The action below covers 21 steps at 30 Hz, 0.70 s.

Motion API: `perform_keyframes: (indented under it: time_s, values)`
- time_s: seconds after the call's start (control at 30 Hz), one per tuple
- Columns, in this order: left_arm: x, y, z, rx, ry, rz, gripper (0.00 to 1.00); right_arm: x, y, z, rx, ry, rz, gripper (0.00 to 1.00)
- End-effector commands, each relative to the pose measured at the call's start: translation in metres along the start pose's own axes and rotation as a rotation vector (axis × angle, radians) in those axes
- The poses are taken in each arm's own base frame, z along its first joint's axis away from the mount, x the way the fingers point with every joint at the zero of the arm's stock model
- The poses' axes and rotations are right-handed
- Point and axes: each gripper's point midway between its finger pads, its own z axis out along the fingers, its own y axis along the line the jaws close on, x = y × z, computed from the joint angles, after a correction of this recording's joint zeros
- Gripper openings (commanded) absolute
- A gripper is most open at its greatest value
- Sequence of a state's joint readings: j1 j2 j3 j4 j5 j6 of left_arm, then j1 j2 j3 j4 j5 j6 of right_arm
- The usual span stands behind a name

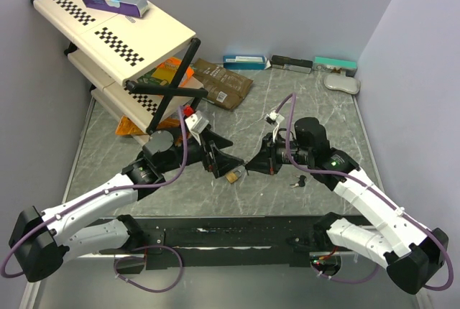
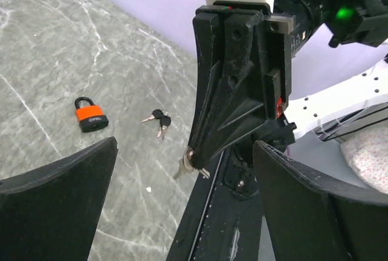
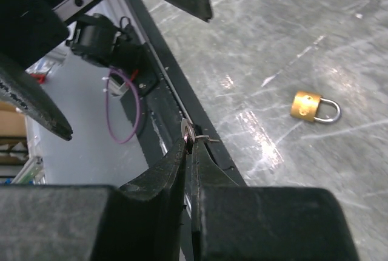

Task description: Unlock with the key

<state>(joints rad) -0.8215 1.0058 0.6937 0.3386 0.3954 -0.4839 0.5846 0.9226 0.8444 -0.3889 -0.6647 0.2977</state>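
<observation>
Our right hand [image 3: 188, 147] pinches a small silver key [image 3: 190, 132]. Our left hand [image 1: 236, 153] gapes wide, a brass padlock [image 1: 233, 177] at its six o'clock.

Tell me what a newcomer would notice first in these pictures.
The two grippers nearly meet at mid-table: the right gripper is shut on a small key, the left gripper open and facing it. A brass padlock lies on the table close by them, and an orange padlock and black-headed keys lie apart, seen from the left wrist.
</observation>
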Motion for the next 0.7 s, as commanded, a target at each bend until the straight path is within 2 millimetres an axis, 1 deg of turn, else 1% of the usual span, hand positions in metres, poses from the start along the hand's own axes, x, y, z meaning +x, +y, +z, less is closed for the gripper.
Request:
perform_keyframes:
  time_s: [0.0, 0.07, 0.17, 0.2, 0.23, 0.27, 0.3, 0.33, 0.4, 0.43, 0.5, 0.67]
  values:
    - [-0.016, -0.008, 0.001, 0.038, -0.055, 0.003, 0.99, -0.012, 0.019, -0.002, -0.097, -0.035, -0.070, 0.00]
    - [-0.015, -0.005, 0.000, 0.021, -0.059, -0.001, 0.99, -0.014, 0.021, -0.002, -0.101, -0.043, -0.077, 0.00]
    - [-0.013, -0.001, 0.000, -0.002, -0.063, -0.030, 0.95, -0.015, 0.023, -0.002, -0.114, -0.060, -0.079, 0.00]
    - [-0.011, -0.002, 0.000, 0.009, -0.057, -0.035, 0.94, -0.015, 0.025, -0.003, -0.126, -0.062, -0.085, 0.00]
    - [-0.013, -0.006, 0.000, 0.029, -0.072, -0.029, 0.94, -0.012, 0.026, -0.003, -0.140, -0.057, -0.079, 0.00]
    - [-0.007, -0.006, 0.000, 0.042, -0.059, -0.040, 0.93, -0.014, 0.028, -0.003, -0.152, -0.065, -0.085, 0.00]
    - [-0.003, -0.011, 0.000, 0.075, -0.047, -0.039, 0.93, -0.014, 0.030, -0.004, -0.158, -0.067, -0.084, 0.00]
    - [-0.004, -0.017, -0.001, 0.112, -0.051, -0.028, 0.93, -0.014, 0.031, -0.004, -0.163, -0.068, -0.086, 0.00]
    - [0.002, -0.024, -0.002, 0.171, -0.025, -0.012, 0.94, -0.014, 0.035, -0.008, -0.172, -0.067, -0.091, 0.00]
    - [0.006, -0.034, -0.005, 0.232, 0.000, -0.001, 0.95, -0.015, 0.037, -0.009, -0.176, -0.069, -0.093, 0.00]
    - [0.010, -0.039, -0.005, 0.264, 0.023, 0.012, 0.99, -0.017, 0.044, -0.012, -0.205, -0.072, -0.101, 0.00]
    - [0.021, -0.048, -0.006, 0.348, 0.092, 0.027, 0.99, -0.021, 0.063, -0.019, -0.296, -0.069, -0.103, 0.00]
